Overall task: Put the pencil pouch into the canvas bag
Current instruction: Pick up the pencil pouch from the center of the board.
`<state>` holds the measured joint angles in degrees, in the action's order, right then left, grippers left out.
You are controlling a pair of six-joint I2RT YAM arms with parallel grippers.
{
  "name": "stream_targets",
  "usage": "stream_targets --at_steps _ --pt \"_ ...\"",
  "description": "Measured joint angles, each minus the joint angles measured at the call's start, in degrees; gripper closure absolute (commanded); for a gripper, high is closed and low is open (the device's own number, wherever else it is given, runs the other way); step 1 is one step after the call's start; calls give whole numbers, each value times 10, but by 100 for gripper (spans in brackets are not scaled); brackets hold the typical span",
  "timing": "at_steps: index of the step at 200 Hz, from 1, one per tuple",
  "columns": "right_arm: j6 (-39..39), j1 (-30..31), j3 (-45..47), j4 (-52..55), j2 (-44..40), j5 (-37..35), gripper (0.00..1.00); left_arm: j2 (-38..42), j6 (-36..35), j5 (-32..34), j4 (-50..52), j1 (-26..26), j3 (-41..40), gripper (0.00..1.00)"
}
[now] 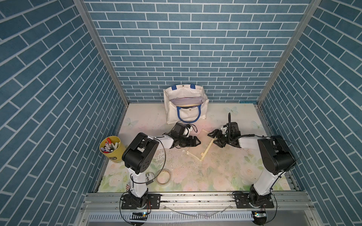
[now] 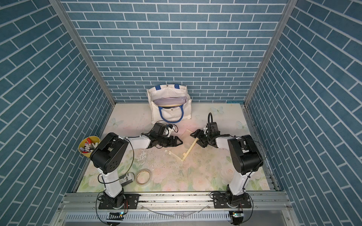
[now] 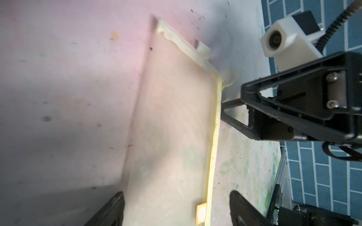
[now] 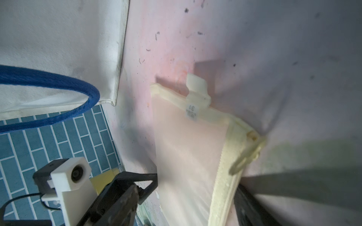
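Pencil pouch [image 1: 197,144]: lies flat on the floral table [image 1: 225,172], outside the canvas bag [image 1: 172,111], near the bag's front wall on the side toward the arm bases. Shows see-through mesh with a cream zipper edge in both top views [image 2: 186,145].

Canvas bag: stands upright against the back brick wall [image 1: 195,49], mouth open, with one blue handle [image 4: 49,78] hanging down over the front wall. Holds something flat and pale lilac inside.

Left gripper [image 1: 196,141]: sits low in front of the bag, at the pouch's mesh side. Spreads its fingers [image 3: 109,209] wide in the left wrist view [image 3: 176,193], one on each side of the pouch's end, clamping nothing. Cannot tell whether either finger touches the mesh.

Right gripper [image 1: 211,138]: sits low in front of the bag's right corner, facing the left gripper across the pouch. Has jaws apart, tips right at the zipper edge near the pull tab [image 4: 246,156], with nothing gripped. Cannot tell whether a tip touches the zipper.

Yellow cup of markers [image 1: 112,148]: stands well apart from the bag, on the robot's left of it and nearer the arm bases.

Tape ring [image 1: 164,176]: lies flat, farther from the bag than the pouch, in front of the bag's left corner.
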<state>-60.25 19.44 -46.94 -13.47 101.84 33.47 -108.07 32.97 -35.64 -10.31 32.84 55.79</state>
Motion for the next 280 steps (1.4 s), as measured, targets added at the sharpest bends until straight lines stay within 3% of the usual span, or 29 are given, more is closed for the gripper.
stream_targets --at_steps 26,78,102,127,135,145,162,210,230,280 --pt "-4 1 6 -20 4 3 31 -8 42 -12 -56 23 -14 18" --pt "-16 5 36 -48 5 17 57 -31 114 -20 -157 35 -28 27" --pt "-20 7 46 -56 5 22 62 -33 136 -18 -193 35 -31 45" --pt "-20 8 56 -58 -4 26 63 -31 152 -15 -214 35 -30 85" --pt "-20 8 59 -57 -10 28 63 -29 150 -16 -212 35 -31 93" --pt "-20 8 60 -56 -19 29 62 -22 150 -16 -202 35 -30 100" --pt "-21 8 60 -49 -46 32 58 5 135 -14 -171 35 -29 100" --pt "21 8 13 57 -163 26 36 142 12 -5 24 36 35 100" --pt "64 8 -44 136 -192 16 25 179 -93 15 158 35 127 100" --pt "143 8 -171 299 -222 -16 16 170 -346 102 379 -4 399 100"
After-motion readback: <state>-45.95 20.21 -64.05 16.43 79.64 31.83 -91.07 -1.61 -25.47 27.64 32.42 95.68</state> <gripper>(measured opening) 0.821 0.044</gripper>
